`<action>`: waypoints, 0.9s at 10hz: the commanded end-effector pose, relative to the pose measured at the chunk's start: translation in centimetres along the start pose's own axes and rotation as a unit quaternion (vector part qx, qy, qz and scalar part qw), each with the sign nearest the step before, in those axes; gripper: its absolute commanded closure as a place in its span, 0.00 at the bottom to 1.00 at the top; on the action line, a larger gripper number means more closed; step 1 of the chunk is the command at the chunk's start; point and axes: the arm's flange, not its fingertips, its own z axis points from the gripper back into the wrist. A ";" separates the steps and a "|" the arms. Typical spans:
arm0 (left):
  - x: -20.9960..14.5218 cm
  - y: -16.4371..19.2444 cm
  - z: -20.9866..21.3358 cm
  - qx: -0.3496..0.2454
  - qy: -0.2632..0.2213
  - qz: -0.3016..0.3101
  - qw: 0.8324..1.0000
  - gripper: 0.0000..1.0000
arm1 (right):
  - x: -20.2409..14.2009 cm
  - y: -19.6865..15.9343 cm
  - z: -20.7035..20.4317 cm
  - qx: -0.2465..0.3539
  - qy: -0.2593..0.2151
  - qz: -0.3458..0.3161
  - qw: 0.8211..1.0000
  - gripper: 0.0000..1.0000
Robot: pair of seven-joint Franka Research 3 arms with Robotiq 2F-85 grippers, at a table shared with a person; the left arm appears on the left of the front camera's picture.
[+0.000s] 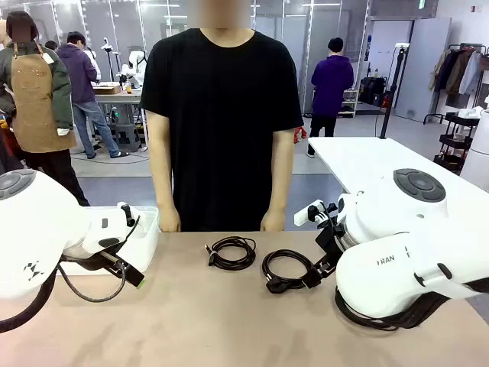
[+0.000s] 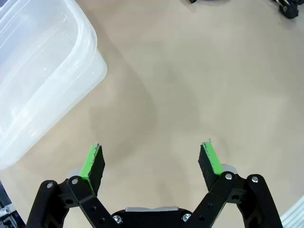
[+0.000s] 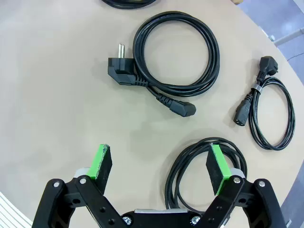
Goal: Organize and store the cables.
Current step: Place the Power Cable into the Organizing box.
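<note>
Two black cables lie coiled mid-table in the front view, one [image 1: 231,252] nearer the person and one [image 1: 289,269] beside my right gripper [image 1: 312,277]. In the right wrist view, a large coil with a two-pin plug [image 3: 175,52] lies ahead, a slim tied coil [image 3: 268,114] to the right, and a third coil [image 3: 202,164] partly under my open right gripper [image 3: 159,159], with one finger [image 3: 219,166] above its loop. My left gripper [image 2: 152,154] hangs open above bare table beside the clear box [image 2: 42,71]. It holds nothing.
The clear plastic box [image 1: 145,229] stands at the table's left, behind my left gripper [image 1: 130,275]. A person in a black shirt [image 1: 221,115] stands at the far edge, hands hanging at the sides. Cable ends [image 2: 285,7] poke in at the top of the left wrist view.
</note>
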 end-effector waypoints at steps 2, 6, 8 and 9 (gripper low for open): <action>0.0 0.0 0.0 0.000 0.000 0.000 1.000 0.00 | 0.0 0.0 0.0 0.000 0.000 0.000 1.000 0.00; 0.0 0.0 0.0 0.000 0.000 0.000 1.000 0.00 | 0.0 0.0 0.0 0.000 0.000 0.000 1.000 0.00; 0.0 0.0 0.0 0.000 0.000 0.000 1.000 0.00 | 0.0 0.0 0.0 0.000 0.000 0.000 1.000 0.00; 0.0 0.0 0.0 0.000 0.000 0.000 1.000 0.00 | 0.0 0.0 0.0 0.000 0.000 0.000 1.000 0.00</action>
